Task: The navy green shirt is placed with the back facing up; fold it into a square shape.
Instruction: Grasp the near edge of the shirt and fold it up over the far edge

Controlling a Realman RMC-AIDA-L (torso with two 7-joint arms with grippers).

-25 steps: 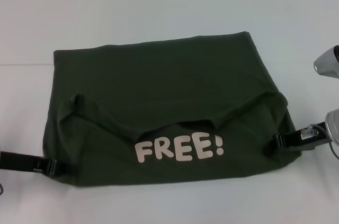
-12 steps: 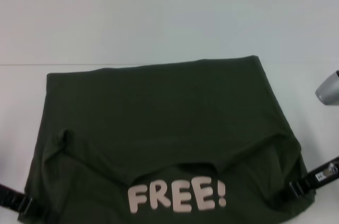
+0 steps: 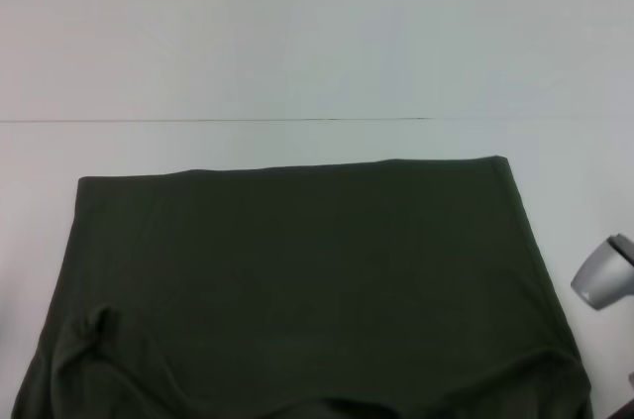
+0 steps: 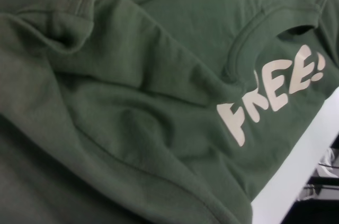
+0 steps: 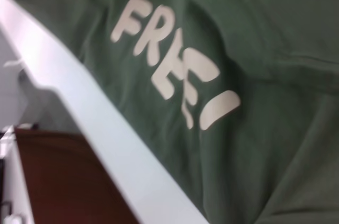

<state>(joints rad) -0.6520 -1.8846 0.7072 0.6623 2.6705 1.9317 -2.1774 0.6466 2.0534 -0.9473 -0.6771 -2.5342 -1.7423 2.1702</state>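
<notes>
The navy green shirt [image 3: 297, 280] lies flat on the white table [image 3: 297, 43], with its far edge straight across the middle of the head view and its near part cut off by the frame's bottom. A fold ridge and a small crease show near the bottom left. The pale "FREE!" lettering [image 4: 270, 89] appears in the left wrist view beside the neckline, and the same lettering [image 5: 169, 70] shows in the right wrist view close to the table's near edge [image 5: 100, 128]. Neither gripper's fingers show in any view. Only a silver part of the right arm [image 3: 604, 275] is visible at the right.
A thin seam [image 3: 218, 120] runs across the white table beyond the shirt. In the right wrist view a brown floor [image 5: 58, 181] lies below the table's near edge.
The shirt has slid toward the near edge of the table. Its lettering and both grippers, which held its near corners, have passed out of the head view's bottom.
</notes>
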